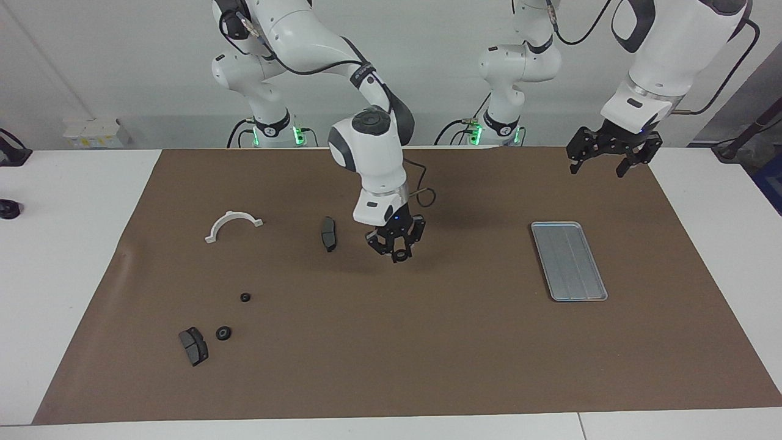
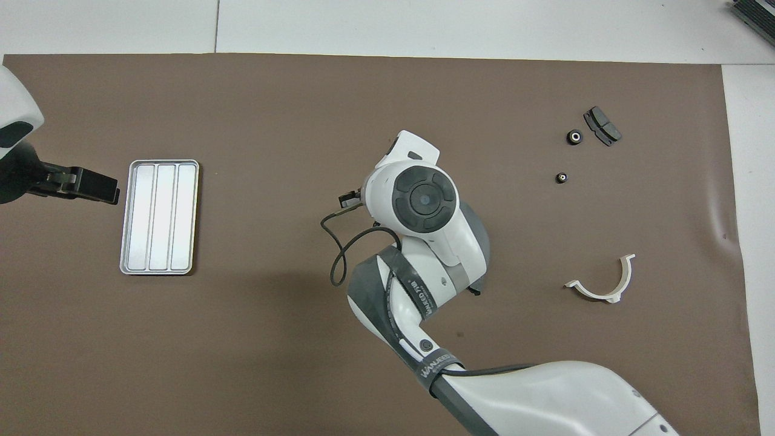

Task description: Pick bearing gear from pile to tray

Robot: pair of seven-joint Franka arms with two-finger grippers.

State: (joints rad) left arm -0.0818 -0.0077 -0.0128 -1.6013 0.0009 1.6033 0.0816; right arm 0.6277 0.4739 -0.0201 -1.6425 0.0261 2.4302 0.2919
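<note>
My right gripper [image 1: 398, 249] hangs low over the middle of the brown mat, shut on a small black ring [image 1: 399, 252]. In the overhead view the arm hides it. The rest of the pile lies toward the right arm's end: two black rings [image 1: 245, 297] [image 1: 223, 333], a dark brake pad [image 1: 193, 346] beside the farther ring, another pad [image 1: 329, 233] close to my right gripper, and a white half-ring bracket [image 1: 233, 225]. The silver tray [image 1: 568, 261] lies toward the left arm's end with nothing in it. My left gripper [image 1: 611, 156] waits open in the air near the tray.
The brown mat [image 1: 427, 354] covers most of the white table. In the overhead view the rings [image 2: 574, 137] [image 2: 561, 178], one pad [image 2: 602, 126], the bracket [image 2: 602, 284] and the tray [image 2: 159, 217] show; my right arm [image 2: 424, 200] covers the other pad.
</note>
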